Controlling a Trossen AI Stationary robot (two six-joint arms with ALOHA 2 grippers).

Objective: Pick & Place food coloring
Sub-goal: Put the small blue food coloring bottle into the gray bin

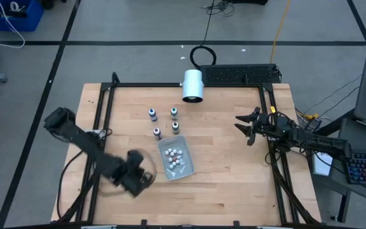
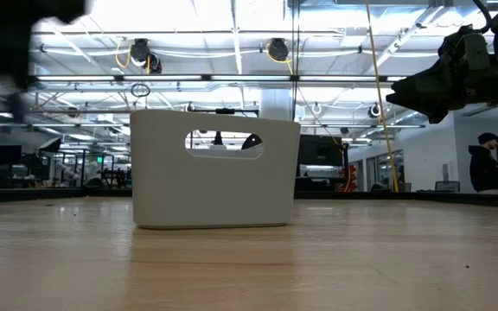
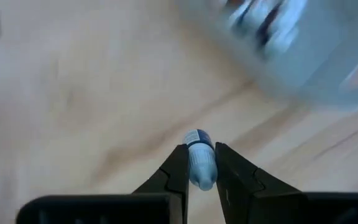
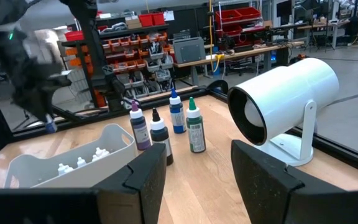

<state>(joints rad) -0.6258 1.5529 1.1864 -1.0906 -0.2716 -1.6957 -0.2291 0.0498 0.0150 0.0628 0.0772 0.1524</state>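
the left gripper (image 3: 201, 171) pinches 1 small bottle (image 3: 199, 163) with a blue cap between its 2 fingers. in the high view this gripper (image 1: 140, 176) sits at the lower left of the frame, near the white tray (image 1: 186, 166) but not over it. so it looks like 1 bottle is picked up and not put down yet.

4 other food coloring bottles (image 1: 164, 122) stand upright on the table (image 1: 227, 184), just above the tray in the high view. none of them are in the tray. it holds mostly little white things (image 1: 173, 156). most of the job looks left to do.

the right gripper (image 1: 248, 125) waits at the right side of the frame with its fingers spread and nothing in them.
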